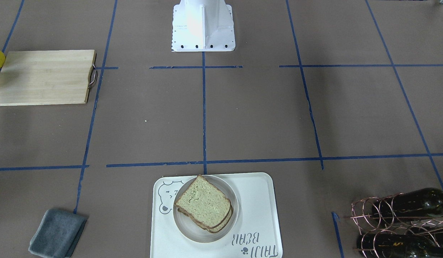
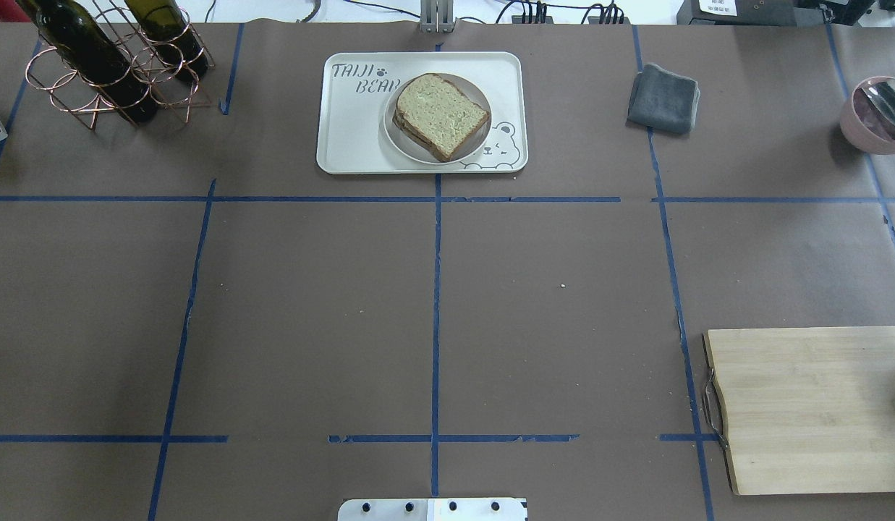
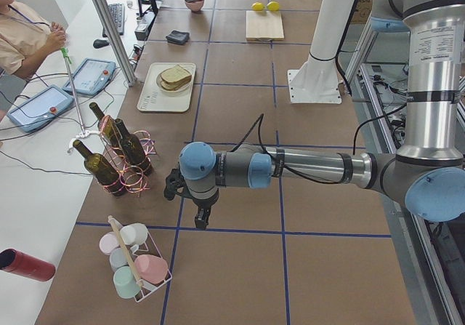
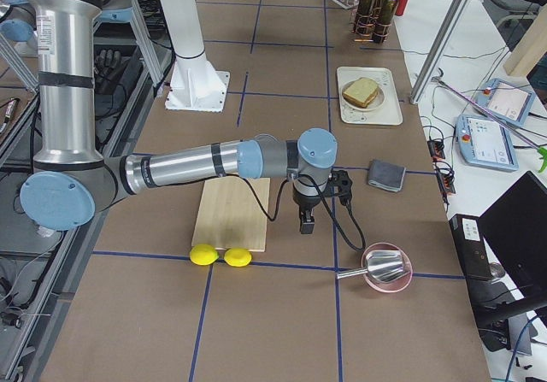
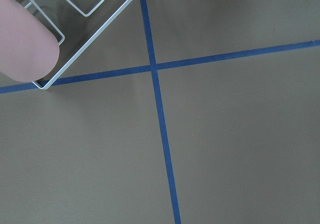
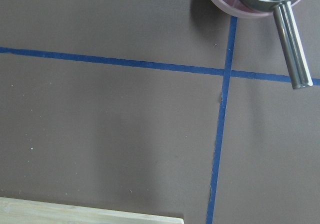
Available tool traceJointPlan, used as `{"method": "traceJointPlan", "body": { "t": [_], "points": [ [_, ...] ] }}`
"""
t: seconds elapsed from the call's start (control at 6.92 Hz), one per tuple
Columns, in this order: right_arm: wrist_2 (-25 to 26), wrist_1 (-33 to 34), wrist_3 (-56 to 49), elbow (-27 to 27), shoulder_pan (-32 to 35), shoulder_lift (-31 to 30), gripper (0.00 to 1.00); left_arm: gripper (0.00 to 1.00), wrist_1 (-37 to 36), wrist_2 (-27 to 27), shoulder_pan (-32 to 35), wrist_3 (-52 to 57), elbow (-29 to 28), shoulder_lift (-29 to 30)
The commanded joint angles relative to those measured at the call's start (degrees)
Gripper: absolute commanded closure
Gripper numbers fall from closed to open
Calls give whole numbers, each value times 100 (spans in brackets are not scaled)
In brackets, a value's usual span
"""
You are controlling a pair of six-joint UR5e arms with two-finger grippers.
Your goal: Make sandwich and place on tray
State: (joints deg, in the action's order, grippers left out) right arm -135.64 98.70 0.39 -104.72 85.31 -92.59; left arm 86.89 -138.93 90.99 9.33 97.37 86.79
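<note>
Sandwich [image 2: 441, 114]: stacked bread slices on a round plate [image 2: 393, 139]. The plate sits on the tray [image 2: 346, 137] at the middle of the counter's far edge. Tray lettering [image 2: 357, 78] reads "TAIJI BEAR". Left gripper [image 3: 203, 219] and right gripper [image 4: 306, 224] hang over opposite counter ends; opening cannot be told, and both hold nothing.

One tray [image 2: 353, 137], one plate [image 1: 192, 231] and two stacked bread slices [image 2: 440, 112] are counted. One cloth [image 2: 664, 99], one cutting board [image 2: 809, 405], two lemons [image 4: 203, 255], three bottles [image 3: 131, 150], one bowl [image 2: 852, 134] and one ladle [image 6: 292, 48] are also counted.
</note>
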Motion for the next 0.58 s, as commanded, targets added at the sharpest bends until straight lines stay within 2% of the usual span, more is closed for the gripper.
{"method": "traceJointPlan", "body": {
  "t": [0.0, 0.43],
  "points": [
    [2, 0, 13, -13, 12, -48, 0, 0, 21, -2, -11, 8, -68, 66],
    [11, 0, -4, 22, 12, -48, 0, 0, 21, 51, -11, 8, -51, 111]
  ]
}}
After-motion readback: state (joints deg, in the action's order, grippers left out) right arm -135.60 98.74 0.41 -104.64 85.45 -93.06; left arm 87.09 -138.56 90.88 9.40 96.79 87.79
